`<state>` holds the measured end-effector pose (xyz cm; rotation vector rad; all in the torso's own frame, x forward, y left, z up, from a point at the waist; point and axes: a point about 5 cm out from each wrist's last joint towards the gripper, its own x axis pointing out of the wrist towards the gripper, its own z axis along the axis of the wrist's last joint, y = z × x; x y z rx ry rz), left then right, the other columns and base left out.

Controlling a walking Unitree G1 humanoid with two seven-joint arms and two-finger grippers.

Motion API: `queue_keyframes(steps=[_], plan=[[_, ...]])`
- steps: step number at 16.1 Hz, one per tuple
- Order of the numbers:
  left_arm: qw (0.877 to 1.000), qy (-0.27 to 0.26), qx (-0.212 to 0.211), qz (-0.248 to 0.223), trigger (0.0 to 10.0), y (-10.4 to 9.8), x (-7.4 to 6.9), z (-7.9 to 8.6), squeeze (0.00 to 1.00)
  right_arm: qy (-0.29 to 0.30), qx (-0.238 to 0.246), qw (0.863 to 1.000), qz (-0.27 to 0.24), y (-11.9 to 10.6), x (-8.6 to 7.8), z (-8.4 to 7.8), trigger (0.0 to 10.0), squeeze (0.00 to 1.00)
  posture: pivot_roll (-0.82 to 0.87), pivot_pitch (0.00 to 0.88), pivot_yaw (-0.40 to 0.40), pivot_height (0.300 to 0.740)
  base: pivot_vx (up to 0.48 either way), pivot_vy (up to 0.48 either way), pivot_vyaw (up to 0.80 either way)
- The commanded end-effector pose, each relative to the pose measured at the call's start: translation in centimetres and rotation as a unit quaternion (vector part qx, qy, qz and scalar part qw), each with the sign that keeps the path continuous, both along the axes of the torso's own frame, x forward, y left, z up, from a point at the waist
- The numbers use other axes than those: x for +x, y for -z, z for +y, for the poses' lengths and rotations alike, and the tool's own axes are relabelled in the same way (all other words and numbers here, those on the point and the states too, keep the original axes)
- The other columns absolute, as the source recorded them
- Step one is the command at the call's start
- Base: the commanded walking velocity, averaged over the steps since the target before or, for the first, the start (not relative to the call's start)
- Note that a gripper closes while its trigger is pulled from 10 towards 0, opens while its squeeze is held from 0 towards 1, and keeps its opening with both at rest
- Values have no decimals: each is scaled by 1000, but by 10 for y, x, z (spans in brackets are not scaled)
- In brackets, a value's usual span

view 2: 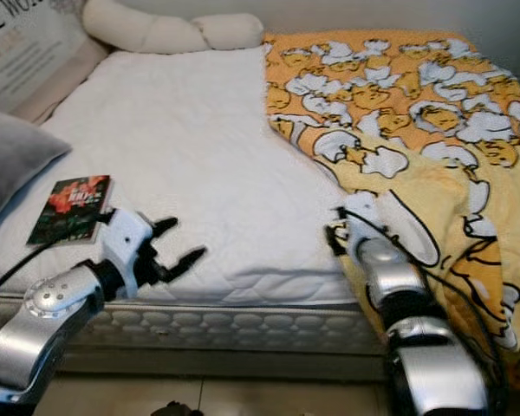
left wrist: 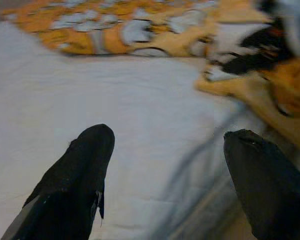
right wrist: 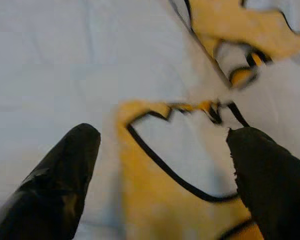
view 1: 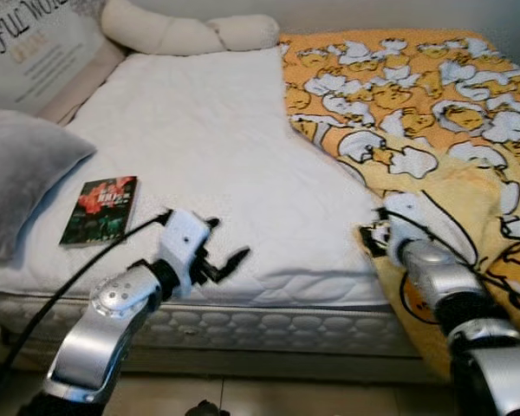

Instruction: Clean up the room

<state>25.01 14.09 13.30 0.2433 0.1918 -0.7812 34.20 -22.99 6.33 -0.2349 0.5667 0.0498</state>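
- Covering the right half of the bed is the yellow duck-print blanket (view 1: 433, 113), bunched back off the bare white mattress (view 1: 199, 147), with its near edge spilling down over the front right corner of the bed.
- The right gripper (right wrist: 162, 150) sits right at that folded blanket edge near the front of the bed. Wrist view shows both black fingers spread wide with the blanket hem lying between them, so it's released, not pinching anything.
- The left gripper (view 2: 169, 247) hovers over the front edge of the mattress, left of centre, fingers also spread apart and holding nothing, just white sheet under it.
- A small book (view 1: 100, 210) with a dark red and green cover lies flat on the mattress near the front left, just beyond the left gripper's wrist and apart from it.
- A grey pillow (view 1: 22, 169) is propped at the left edge of the bed, just beside the book.
- A long cream bolster pillow (view 1: 186, 33) lies across the head of the bed.
- A light pillow with lettering (view 1: 30, 43) leans at the far left corner.
- A black cable (view 1: 61, 286) runs along the left arm.
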Motion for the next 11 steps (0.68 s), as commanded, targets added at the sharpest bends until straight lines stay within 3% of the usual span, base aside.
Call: queue_keyframes(steps=[1,2,3,5,6,7,8,10,11], plan=[[1000,23,9,2,10000,-3,-3,-2,0,3,-4,1000,-5,-3,2,-3,10000,1000,1,94,80,740,0,0,0],[999,43,17,5,10000,-5,-4,-3,0,12,-8,1000,6,-1,1,-8,10000,1000,9,116,84,740,0,0,0],[998,58,25,7,10000,-7,-5,-2,0,11,-2,1000,23,4,-2,-9,10000,0,13,143,95,740,0,0,0],[998,64,28,10,10000,-9,-5,-1,0,10,20,999,30,7,-4,-8,10000,0,18,163,100,740,0,0,0],[997,67,31,14,10000,-9,-8,0,0,5,39,999,34,9,-6,-7,8196,0,30,187,106,740,0,0,0],[997,71,33,17,10000,-10,-11,1,0,1,39,999,35,9,-6,-8,4118,0,43,201,107,740,0,0,0],[997,73,34,19,10000,-11,-13,1,0,-1,32,999,34,9,-6,-9,3686,0,53,211,107,740,0,0,0],[996,79,38,26,10000,-13,-19,2,0,-9,13,1000,25,6,-4,-10,0,0,62,225,106,740,0,0,0],[996,80,41,29,10000,-13,-21,3,0,-12,14,1000,17,3,-1,-9,0,0,55,227,99,740,0,0,0]])
